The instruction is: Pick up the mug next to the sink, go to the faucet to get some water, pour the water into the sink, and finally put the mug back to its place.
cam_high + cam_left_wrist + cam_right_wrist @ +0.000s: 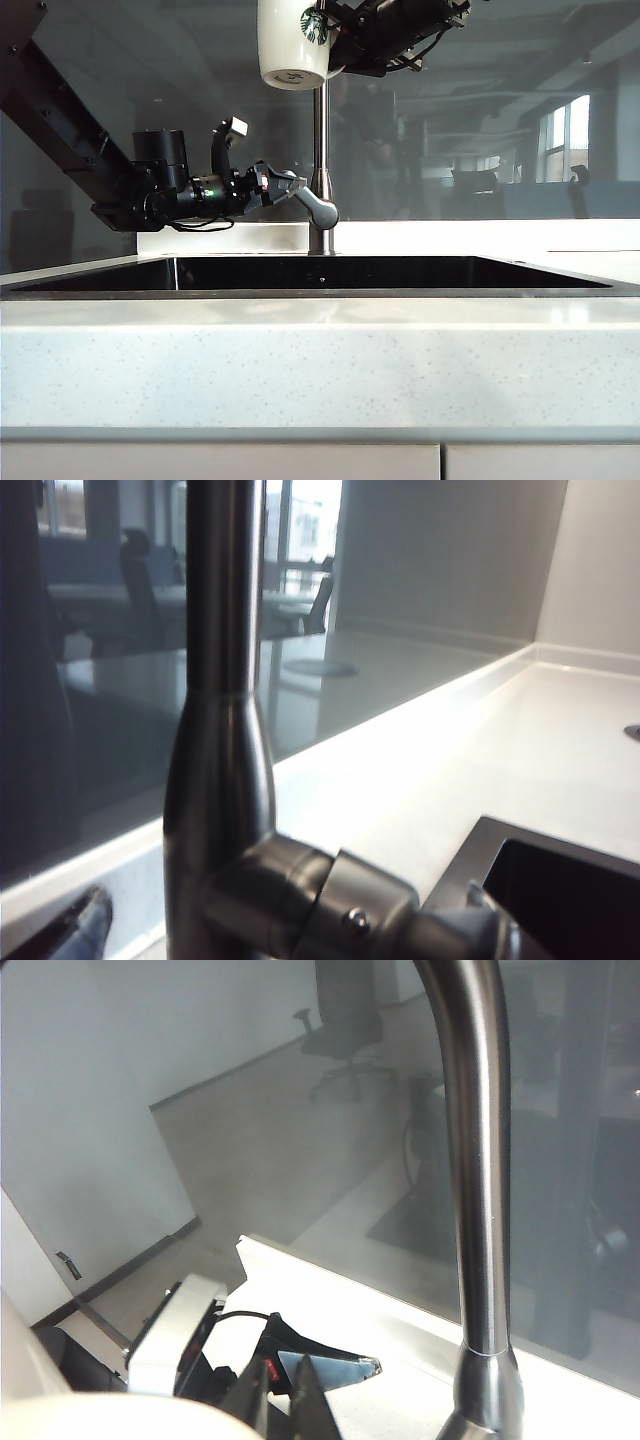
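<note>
The white mug (pixel 292 45) with its green logo hangs high, close to the left of the faucet (pixel 320 140) stem, above the dark sink (pixel 400 272). My right gripper (pixel 336 36) reaches in from the upper right and is shut on the mug. In the right wrist view its thin fingers (pixel 288 1405) stand close together beside the mug's rim (pixel 110 1415), with the faucet stem (pixel 475 1160) nearby. My left gripper (pixel 290 188) is open, its fingers on either side of the faucet's lever handle (pixel 320 208). The left wrist view shows the lever's hub (pixel 340 900) between the left gripper (pixel 285 935) fingers.
A speckled white countertop (pixel 320 360) runs along the front of the sink, with cabinet fronts (pixel 220 462) below. Behind the faucet stands a dark glass wall (pixel 500 120). The left arm (pixel 70 130) slants down from the upper left.
</note>
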